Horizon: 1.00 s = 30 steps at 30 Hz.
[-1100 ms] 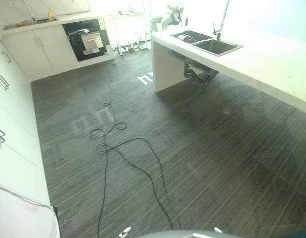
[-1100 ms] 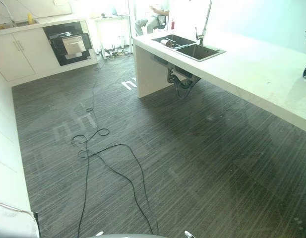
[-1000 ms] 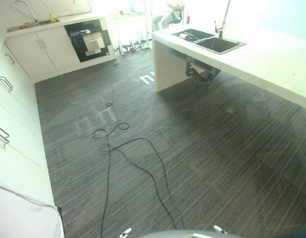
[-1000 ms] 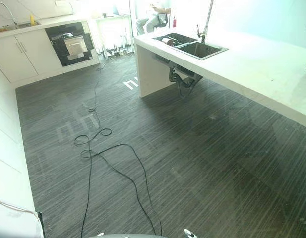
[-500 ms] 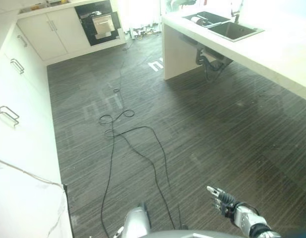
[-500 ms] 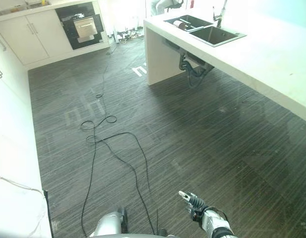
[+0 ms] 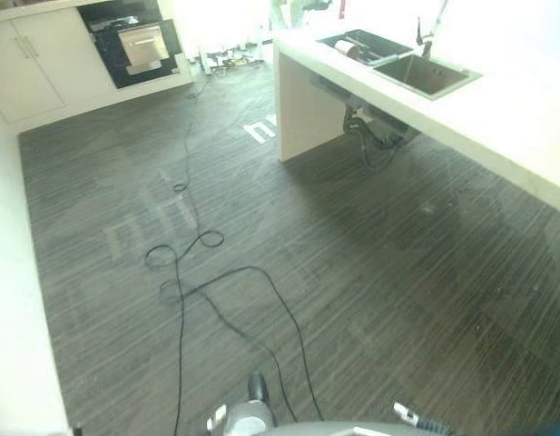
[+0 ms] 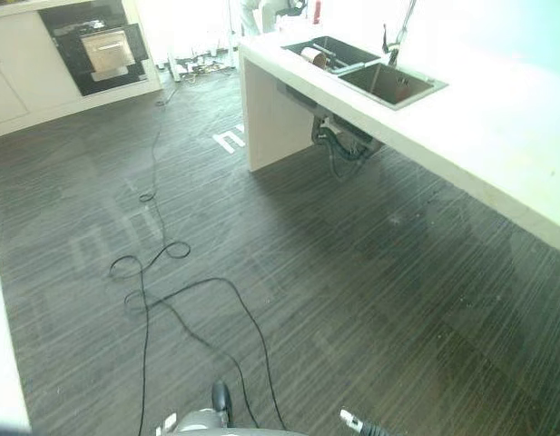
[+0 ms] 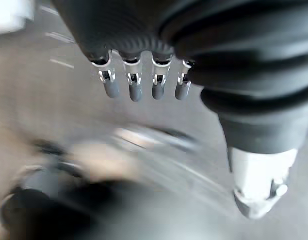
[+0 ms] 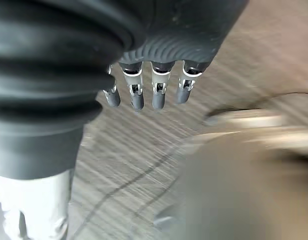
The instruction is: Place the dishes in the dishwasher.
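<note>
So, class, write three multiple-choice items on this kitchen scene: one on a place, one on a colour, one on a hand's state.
1. Where is the sink?
A. in the white counter
B. on the floor
C. beside the oven

2. What colour is the floor?
A. white
B. dark grey, striped
C. red

3. How are the left hand and the right hand?
A. both hold dishes
B. one holds a cup
C. both open, holding nothing

Answers: 1 A, the basins are set into the countertop; 2 B, dark streaked boards; 3 C, fingers straight over bare floor.
</note>
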Motion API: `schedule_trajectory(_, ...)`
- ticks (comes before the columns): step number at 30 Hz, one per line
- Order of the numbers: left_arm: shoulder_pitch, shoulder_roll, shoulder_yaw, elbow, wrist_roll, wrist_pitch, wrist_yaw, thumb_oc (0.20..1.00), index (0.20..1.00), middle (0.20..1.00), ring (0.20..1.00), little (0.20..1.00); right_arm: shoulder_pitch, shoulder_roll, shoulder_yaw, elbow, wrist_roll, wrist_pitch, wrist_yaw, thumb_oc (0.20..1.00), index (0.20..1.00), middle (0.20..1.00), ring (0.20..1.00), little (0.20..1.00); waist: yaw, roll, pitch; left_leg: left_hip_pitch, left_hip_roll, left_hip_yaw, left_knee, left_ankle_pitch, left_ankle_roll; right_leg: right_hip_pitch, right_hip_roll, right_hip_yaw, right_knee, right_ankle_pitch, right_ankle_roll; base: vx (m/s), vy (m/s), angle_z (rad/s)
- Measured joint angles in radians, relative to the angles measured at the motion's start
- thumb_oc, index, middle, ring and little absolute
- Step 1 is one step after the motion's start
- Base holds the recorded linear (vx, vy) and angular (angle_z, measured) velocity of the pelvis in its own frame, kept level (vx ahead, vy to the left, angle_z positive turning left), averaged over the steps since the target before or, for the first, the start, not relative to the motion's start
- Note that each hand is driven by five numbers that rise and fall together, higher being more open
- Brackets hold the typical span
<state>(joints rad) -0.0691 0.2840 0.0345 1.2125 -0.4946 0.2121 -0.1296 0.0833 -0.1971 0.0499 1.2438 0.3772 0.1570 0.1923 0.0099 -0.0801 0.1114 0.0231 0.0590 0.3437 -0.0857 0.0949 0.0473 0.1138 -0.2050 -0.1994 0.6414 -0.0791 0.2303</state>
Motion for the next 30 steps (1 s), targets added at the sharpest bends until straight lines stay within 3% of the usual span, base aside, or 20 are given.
schedule_trajectory(2,-0.049,0.043,-0.13,-0.055,-0.028,-0.017,-0.02,1.0,1.0,1.0,1.0,1.0,0.006,0.003,-0.031,-0.041,-0.006,-0.007,0.016,1.0,1.0,1.0,1.0,1.0,-0.024,-0.005,0.0,0.039,-0.034,-0.002,0.01,-0.06,0.026,-0.253,-0.055,0.098,0.442,0.396,-0.013,0.31,0.142,-0.1)
schedule_trajectory(3,-0.057,0.024,-0.113,-0.048,-0.042,-0.031,-0.024,1.0,1.0,1.0,1.0,1.0,0.001,-0.013,-0.028,-0.07,-0.002,-0.014,0.034,1.0,1.0,1.0,1.0,1.0,-0.065,0.047,-0.005,0.07,-0.01,-0.003,0.001,-0.064,0.032,-0.338,-0.03,0.093,0.511,0.245,-0.049,0.47,0.055,0.14)
schedule_trajectory(4,-0.069,-0.004,-0.119,-0.079,-0.071,-0.053,-0.035,1.0,1.0,1.0,1.0,1.0,-0.005,-0.051,0.03,-0.097,-0.007,-0.004,0.045,1.0,1.0,1.0,1.0,1.0,-0.071,0.121,-0.019,0.106,0.021,0.007,0.001,-0.093,0.019,-0.423,0.008,0.051,0.356,0.079,-0.042,0.54,0.011,0.28)
schedule_trajectory(5,-0.082,-0.008,-0.121,-0.084,-0.079,-0.058,-0.037,1.0,1.0,1.0,1.0,1.0,-0.014,-0.063,0.055,-0.098,-0.007,-0.001,0.045,1.0,1.0,1.0,1.0,1.0,-0.072,0.122,-0.022,0.127,0.022,0.0,0.002,-0.114,0.005,-0.436,0.006,0.015,0.231,0.032,-0.047,0.59,-0.061,0.19)
schedule_trajectory(8,-0.104,-0.004,-0.119,-0.065,-0.08,-0.061,-0.037,1.0,1.0,1.0,1.0,1.0,-0.036,-0.054,0.065,-0.102,-0.005,0.01,0.043,1.0,1.0,1.0,1.0,1.0,-0.077,0.092,-0.031,0.173,0.005,-0.009,0.002,-0.155,-0.025,-0.472,-0.001,-0.069,-0.075,0.007,-0.067,0.61,-0.121,0.27)
schedule_trajectory(9,-0.094,0.002,-0.121,-0.02,-0.079,-0.057,-0.029,1.0,1.0,1.0,1.0,1.0,-0.04,-0.041,0.071,-0.129,-0.003,0.02,0.028,1.0,1.0,1.0,1.0,1.0,-0.081,0.053,-0.034,0.219,-0.011,-0.033,0.002,-0.195,-0.048,-0.427,0.002,-0.151,-0.446,0.044,-0.075,0.73,-0.141,0.4)
schedule_trajectory(11,-0.058,-0.004,-0.13,0.009,-0.074,-0.044,-0.026,1.0,1.0,1.0,1.0,1.0,-0.032,-0.026,0.059,-0.123,-0.001,0.031,0.014,1.0,1.0,1.0,1.0,1.0,-0.088,0.025,-0.036,0.289,-0.009,-0.061,0.002,-0.24,-0.072,-0.41,0.006,-0.141,-0.587,0.063,-0.079,0.7,-0.113,0.48)
schedule_trajectory(13,-0.039,-0.024,-0.173,0.047,-0.074,-0.038,-0.029,1.0,1.0,1.0,1.0,1.0,-0.026,-0.025,0.052,-0.088,0.004,0.032,0.005,1.0,1.0,1.0,1.0,1.0,-0.099,0.026,-0.048,0.325,0.014,-0.098,0.001,-0.285,-0.098,-0.411,0.004,-0.087,-0.621,0.067,-0.076,0.59,-0.09,0.54)
schedule_trajectory(14,-0.024,-0.046,-0.18,0.063,-0.071,-0.035,-0.03,1.0,1.0,1.0,1.0,1.0,-0.031,-0.029,0.047,-0.068,0.01,0.032,-0.001,1.0,1.0,1.0,1.0,1.0,-0.097,0.049,-0.055,0.341,0.043,-0.105,0.002,-0.307,-0.109,-0.414,0.023,-0.09,-0.568,0.134,-0.09,0.63,-0.127,0.42)
schedule_trajectory(16,-0.008,-0.084,-0.181,0.077,-0.047,-0.031,-0.038,1.0,1.0,1.0,1.0,1.0,-0.037,-0.04,0.012,-0.066,0.018,0.024,-0.008,1.0,1.0,1.0,1.0,1.0,-0.096,0.097,-0.039,0.355,0.106,-0.113,0.056,-0.317,-0.117,-0.414,0.076,-0.085,-0.466,0.145,-0.107,0.63,-0.162,0.3)
schedule_trajectory(19,0.002,-0.094,-0.139,0.095,-0.025,-0.026,-0.044,1.0,1.0,1.0,1.0,1.0,-0.042,-0.049,0.01,-0.053,0.019,0.005,-0.014,1.0,1.0,1.0,1.0,1.0,-0.082,0.084,-0.027,0.342,0.144,-0.121,0.25,-0.23,-0.171,-0.312,0.106,-0.059,-0.466,0.159,-0.193,0.64,-0.19,0.18)
schedule_trajectory(21,0.017,-0.098,-0.089,0.094,-0.024,-0.026,-0.05,1.0,1.0,1.0,1.0,1.0,-0.056,-0.059,0.013,-0.058,0.017,-0.008,-0.012,1.0,1.0,1.0,1.0,1.0,-0.081,0.077,-0.025,0.28,0.13,-0.139,0.373,-0.234,-0.22,-0.237,0.102,-0.056,-0.522,0.149,-0.208,0.46,-0.125,-0.05)
schedule_trajectory(22,0.018,-0.1,-0.072,0.089,-0.024,-0.027,-0.051,1.0,1.0,1.0,1.0,1.0,-0.054,-0.066,0.012,-0.067,0.017,-0.017,-0.01,1.0,1.0,1.0,1.0,1.0,-0.087,0.077,-0.025,0.239,0.112,-0.134,0.375,-0.237,-0.215,-0.208,0.1,-0.056,-0.545,0.149,-0.211,0.58,-0.149,-0.07)
schedule_trajectory(23,0.021,-0.097,-0.072,0.081,-0.024,-0.027,-0.052,1.0,1.0,1.0,1.0,1.0,-0.047,-0.068,0.013,-0.08,0.017,-0.022,-0.008,1.0,1.0,1.0,1.0,1.0,-0.088,0.074,-0.025,0.218,0.102,-0.105,0.395,-0.219,-0.209,-0.182,0.103,-0.057,-0.561,0.144,-0.21,0.78,-0.183,-0.04)
schedule_trajectory(24,0.037,-0.094,-0.061,0.078,-0.02,-0.029,-0.058,1.0,1.0,1.0,1.0,1.0,-0.054,-0.068,0.015,-0.084,0.017,-0.021,-0.002,1.0,1.0,1.0,1.0,1.0,-0.084,0.079,-0.029,0.215,0.106,-0.14,0.435,-0.175,-0.25,-0.174,0.115,-0.065,-0.526,0.118,-0.199,0.75,-0.133,-0.12)
schedule_trajectory(25,0.051,-0.095,-0.034,0.07,-0.006,-0.034,-0.072,1.0,1.0,1.0,1.0,1.0,-0.07,-0.065,0.009,-0.084,0.018,-0.019,0.004,1.0,1.0,1.0,1.0,1.0,-0.084,0.073,-0.015,0.153,0.122,-0.176,0.587,-0.164,-0.27,-0.194,0.128,-0.09,-0.401,0.048,-0.206,0.52,-0.059,-0.41)
schedule_trajectory(26,0.072,-0.068,0.015,0.021,-0.003,-0.101,-0.067,1.0,1.0,1.0,1.0,1.0,-0.092,-0.061,0.007,-0.084,0.021,-0.021,0.006,1.0,1.0,1.0,1.0,1.0,-0.074,0.031,0.008,0.04,0.116,-0.225,0.861,-0.044,-0.301,-0.187,0.119,-0.088,-0.312,-0.083,-0.294,0.54,0.025,-0.8)
schedule_trajectory(27,0.055,-0.061,0.024,-0.008,-0.007,-0.116,-0.097,1.0,1.0,1.0,1.0,1.0,-0.107,-0.096,0.009,-0.099,0.039,-0.045,-0.014,1.0,1.0,1.0,1.0,1.0,-0.048,0.03,-0.003,-0.181,0.075,-0.28,1.102,0.011,-0.279,-0.135,0.125,-0.049,-0.374,-0.085,-0.295,0.7,0.145,-1.09)
schedule_trajectory(28,0.027,-0.051,0.001,-0.006,-0.005,-0.113,-0.102,1.0,1.0,1.0,1.0,1.0,-0.122,-0.106,0.013,-0.12,0.053,-0.057,-0.029,1.0,1.0,1.0,1.0,1.0,-0.044,0.038,-0.004,-0.265,0.063,-0.222,0.994,-0.046,-0.216,-0.063,0.11,-0.056,-0.479,-0.07,-0.297,0.68,0.18,-1.16)
schedule_trajectory(30,-0.007,-0.031,-0.024,0.011,-0.007,-0.091,-0.1,1.0,1.0,1.0,1.0,1.0,-0.15,-0.091,0.02,-0.114,0.076,-0.057,-0.044,1.0,1.0,1.0,1.0,1.0,-0.03,0.043,-0.006,-0.257,0.127,-0.119,0.627,-0.066,-0.177,0.006,0.114,-0.074,-0.606,-0.003,-0.25,0.43,0.21,-1.05)
